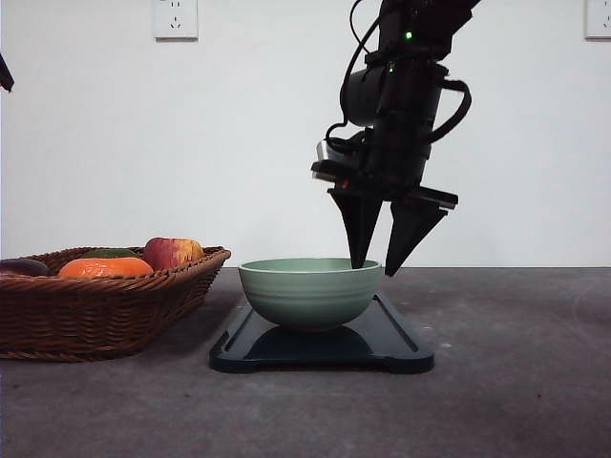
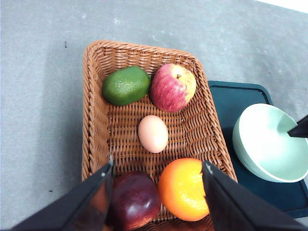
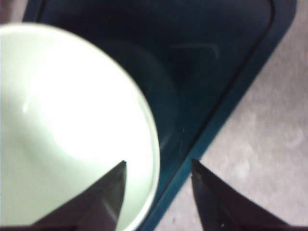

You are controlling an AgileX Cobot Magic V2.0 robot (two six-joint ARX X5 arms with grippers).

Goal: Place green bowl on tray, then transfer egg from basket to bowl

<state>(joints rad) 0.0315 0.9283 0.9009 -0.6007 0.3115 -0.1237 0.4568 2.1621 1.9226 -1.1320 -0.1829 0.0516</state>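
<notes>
Grey table under everything. Wicker basket at front-view left, well apart from nothing much: just beside tray, which sits center. Green bowl upright on tray, toward its left/basket side. Right gripper pointing down w/ jaws spread wide, straddling bowl's right rim: one tip inside, other outside, nothing gripped; contact w/ rim can't tell. Left gripper hovering over basket, jaws wide apart, empty. In basket per left wrist cam: red-yellow apple and green fruit side by side at one end, orange and dark purple fruit at end near fingers, egg alone in the middle, lying on weave, untouched.
</notes>
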